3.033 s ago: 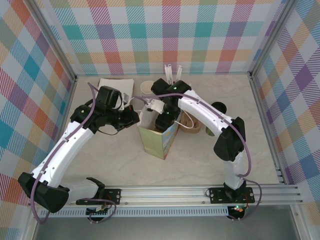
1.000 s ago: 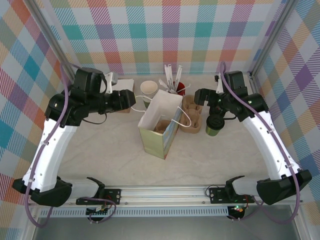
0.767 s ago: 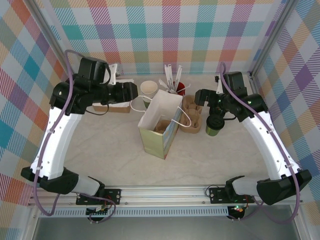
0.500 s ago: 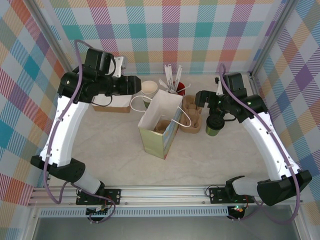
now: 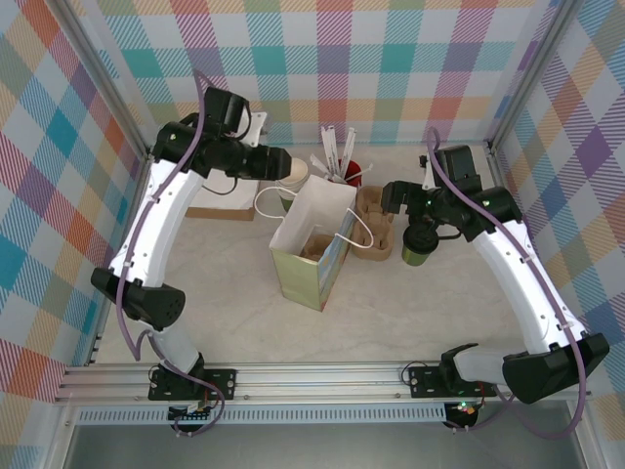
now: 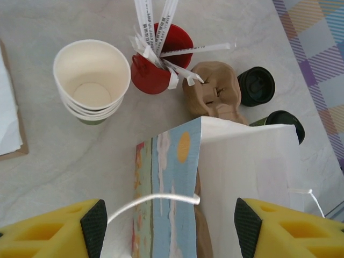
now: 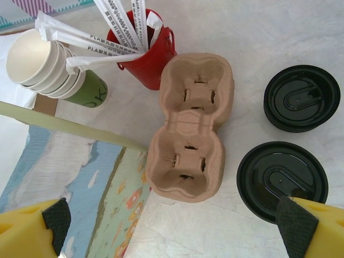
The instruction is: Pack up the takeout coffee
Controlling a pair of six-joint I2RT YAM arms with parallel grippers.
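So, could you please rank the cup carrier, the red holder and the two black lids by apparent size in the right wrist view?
1. The cup carrier.
2. The takeout coffee lid and the loose lid: the coffee's looks larger, but it sits nearer the camera, so unsure.
3. The red holder, partly hidden by straws.

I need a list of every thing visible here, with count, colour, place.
paper bag: 1, white inside, painted outside, centre
cup carriers: 2, brown, one right of the bag, one inside it
takeout coffee: 1, green, black lid, right of the carrier
loose lid: at least 1, black, behind the coffee
holder: 1, red, holding wrapped straws, behind the carrier
stack of cups: 1, white inside, green outside, left of the holder
napkins: white, far left
left hand: 1, yellow, open, above the bag
right hand: 1, yellow, open, above carrier and coffee
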